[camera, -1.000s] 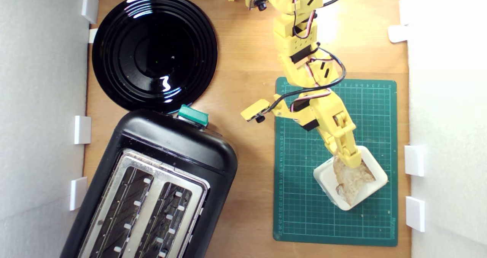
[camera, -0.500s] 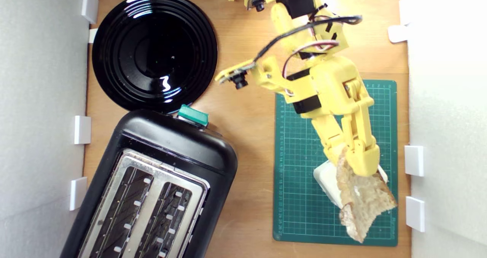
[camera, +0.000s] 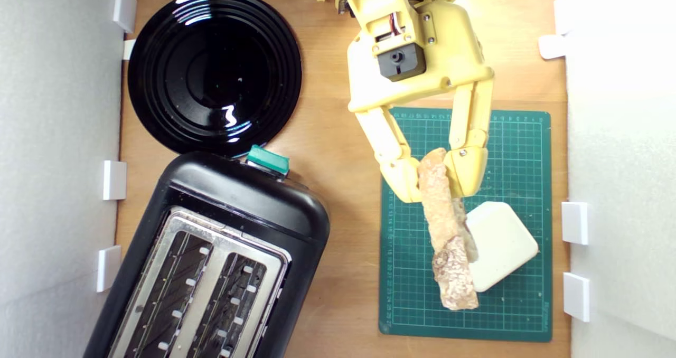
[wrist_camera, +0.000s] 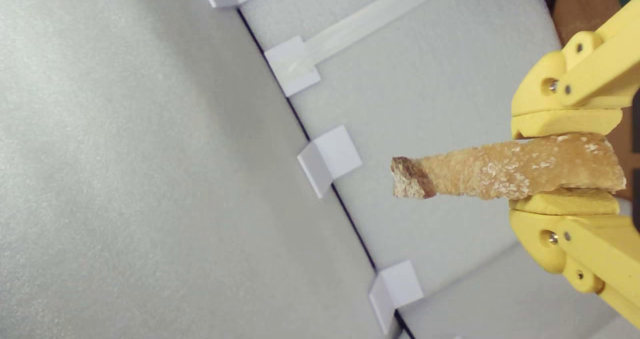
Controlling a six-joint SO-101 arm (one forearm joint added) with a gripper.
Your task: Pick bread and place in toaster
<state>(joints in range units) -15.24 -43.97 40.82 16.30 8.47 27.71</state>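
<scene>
Since the frame 0.5 s ago, the wrist has rolled, so the bread now shows edge-on, crust uppermost, and has lifted clear of the white block. The gripper is clenched on the slice's end, 1 finger on each face, over the green mat. The toaster stands well apart toward the exterior view's left. To do the carry well, keep the slice vertical, turn it parallel to the 2 slots, and hold the squeeze steady.
</scene>
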